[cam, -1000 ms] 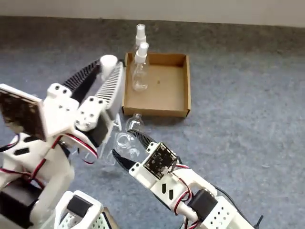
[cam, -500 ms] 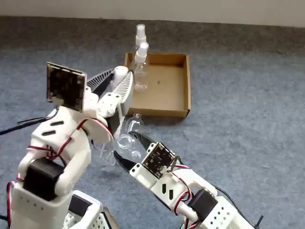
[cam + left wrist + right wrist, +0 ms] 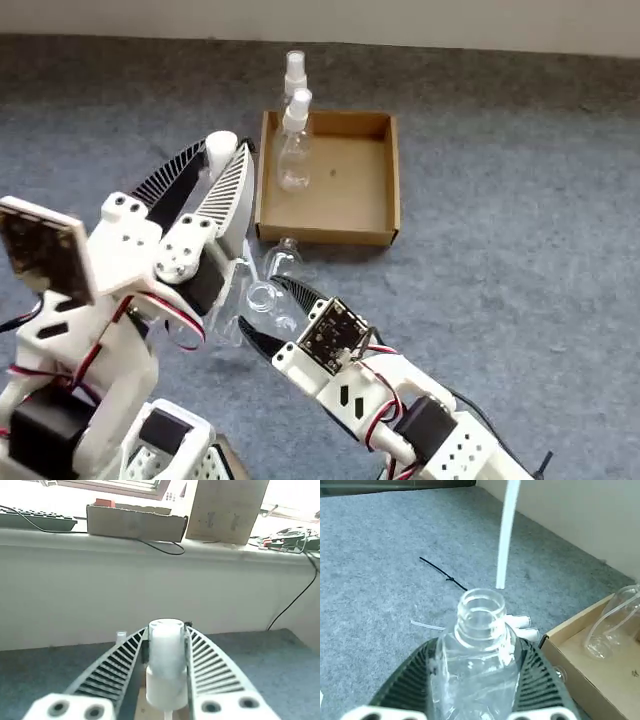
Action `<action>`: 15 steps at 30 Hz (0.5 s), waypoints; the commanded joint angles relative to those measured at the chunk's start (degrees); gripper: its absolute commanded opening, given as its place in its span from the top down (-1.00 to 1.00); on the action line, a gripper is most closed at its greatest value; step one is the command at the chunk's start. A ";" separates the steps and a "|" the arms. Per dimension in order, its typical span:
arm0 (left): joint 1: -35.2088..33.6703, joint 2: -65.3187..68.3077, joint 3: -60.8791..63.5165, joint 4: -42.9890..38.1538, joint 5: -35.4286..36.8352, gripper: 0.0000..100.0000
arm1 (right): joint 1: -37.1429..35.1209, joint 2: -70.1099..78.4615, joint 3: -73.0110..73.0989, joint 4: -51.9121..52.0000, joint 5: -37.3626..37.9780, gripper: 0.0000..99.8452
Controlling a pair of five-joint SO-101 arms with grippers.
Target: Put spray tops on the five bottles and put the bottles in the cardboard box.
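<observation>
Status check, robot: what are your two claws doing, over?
Left gripper shut on spray top. Right gripper shut on open bottle, dip tube just above its neck. Nothing seen between them. Two capped bottles in cardboard box.

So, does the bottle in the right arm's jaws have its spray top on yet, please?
Off: the bottle has an open neck, and the tube of the spray top ends near its rim.

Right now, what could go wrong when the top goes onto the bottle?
1. The tube under the spray top in the left end effector ends near the rim of the open bottle, not clearly over the middle, so it might slide down outside.
2. The right end effector grips the smooth, clear bottle by its sides. Pushing the top down could make it slip.
</observation>
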 commanded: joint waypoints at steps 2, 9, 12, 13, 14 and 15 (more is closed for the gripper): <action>2.24 -0.04 -6.20 2.55 2.90 0.99 | -0.04 -0.66 -0.31 0.04 -0.62 0.99; 2.15 -0.04 -5.76 5.10 2.90 0.99 | -0.04 -0.66 -0.40 0.04 -0.62 0.99; 2.07 -0.48 -5.76 8.18 2.73 0.99 | -0.04 -0.66 -0.31 0.04 -0.62 0.99; 1.98 -0.48 -5.76 9.23 2.64 0.99 | -0.04 -0.75 -0.31 0.04 -0.62 0.99; 1.54 -0.48 -5.76 9.85 2.64 0.99 | -0.04 -0.75 -0.31 0.04 -0.62 0.99; 0.92 -0.48 -5.67 10.02 2.73 0.99 | -0.04 -0.75 -0.31 0.04 -0.62 0.99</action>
